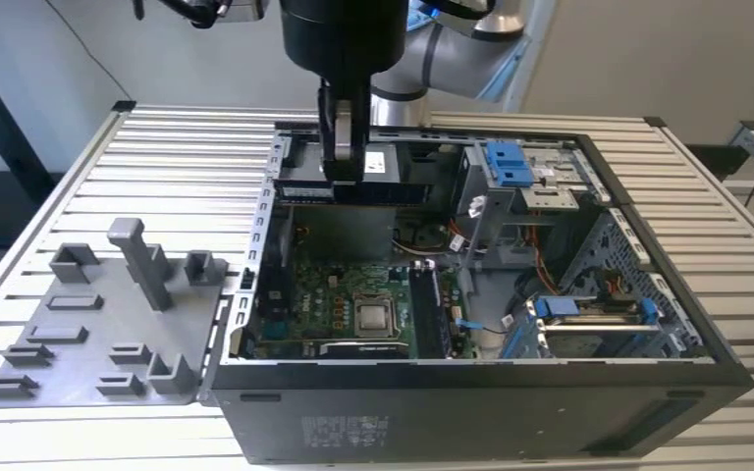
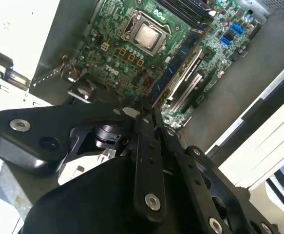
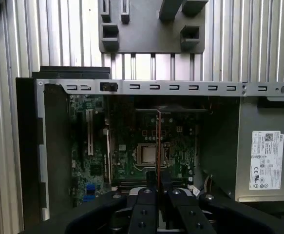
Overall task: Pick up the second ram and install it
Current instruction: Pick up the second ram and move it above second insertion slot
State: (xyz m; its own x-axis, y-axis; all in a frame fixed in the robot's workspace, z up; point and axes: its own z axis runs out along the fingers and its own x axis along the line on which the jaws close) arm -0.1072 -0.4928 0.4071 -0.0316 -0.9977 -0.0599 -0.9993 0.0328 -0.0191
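- Right, exterior view first: the gripper (image 1: pixel 342 175) hung straight down from the arm (image 1: pixel 345 39) over the far end of the open computer case (image 1: pixel 482 361). It was clenched on the second ram (image 1: pixel 384 191). The stick lay level, long side across, above the motherboard (image 1: pixel 338 285) and clear of it.
- Same view, the worry: the stick looked crosswise to the long slots (image 1: pixel 426 314) beside the processor socket (image 1: pixel 374 316). Pushed down off-line, or with its notch the wrong way round, it would likely jam or bend.
- Second wrist view: the black fingers (image 2: pixel 142 146) met close before the lens, pinched together, with the board slanting beyond them and the processor socket (image 2: pixel 146 34) plain to see. The hold seemed to be on a narrow edge, so a slip or a tilt in the grip looked quite possible.
- First wrist view: the second ram (image 3: pixel 158 141) showed edge-on as a thin line running out from the gripper (image 3: pixel 158 187), over the middle of the board and well apart from the case wall (image 3: pixel 54 146). Beyond the case a grey holder tray (image 3: pixel 151 34) sat on the slatted table (image 3: pixel 25 39).
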